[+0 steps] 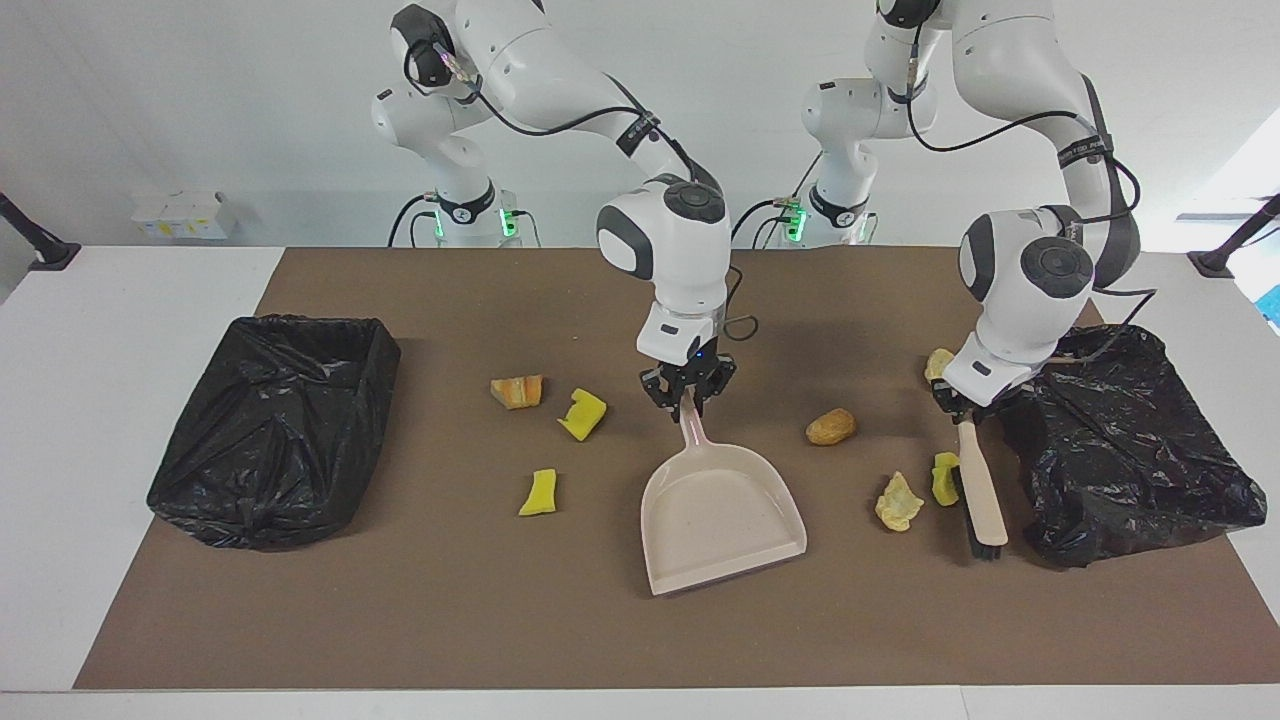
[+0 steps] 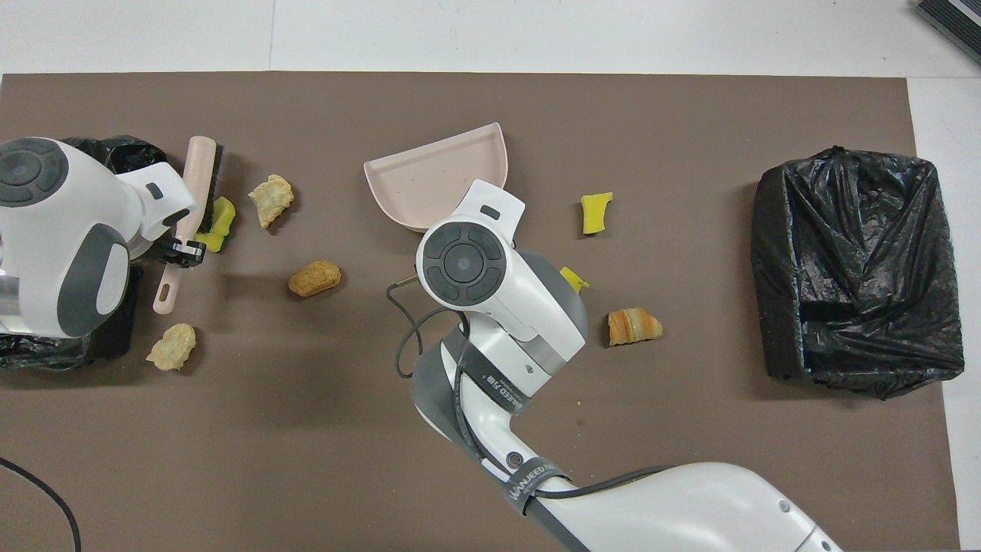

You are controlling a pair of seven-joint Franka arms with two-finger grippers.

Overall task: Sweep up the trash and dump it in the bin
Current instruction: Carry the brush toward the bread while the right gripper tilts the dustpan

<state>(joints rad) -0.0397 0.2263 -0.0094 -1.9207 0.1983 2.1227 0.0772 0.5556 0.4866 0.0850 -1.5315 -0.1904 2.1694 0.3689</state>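
Note:
My right gripper [image 1: 688, 392] is shut on the handle of the beige dustpan [image 1: 722, 515], whose mouth faces away from the robots and is turned slightly toward the left arm's end. My left gripper [image 1: 960, 410] is shut on the handle of the beige brush [image 1: 982, 490], bristles down beside a bin. The trash lies scattered: a yellow bit [image 1: 943, 478] against the bristles, a pale lump [image 1: 898, 501] beside it, a tan lump [image 1: 831, 426], another lump [image 1: 938, 363] close to the left wrist. An orange chunk [image 1: 517, 391] and two yellow bits [image 1: 583, 414] [image 1: 540, 492] lie toward the right arm's end.
Two bins lined with black bags stand on the brown mat, one at the right arm's end [image 1: 300, 325] and one at the left arm's end [image 1: 1180, 420]. In the overhead view the right arm covers part of a yellow bit [image 2: 571, 280].

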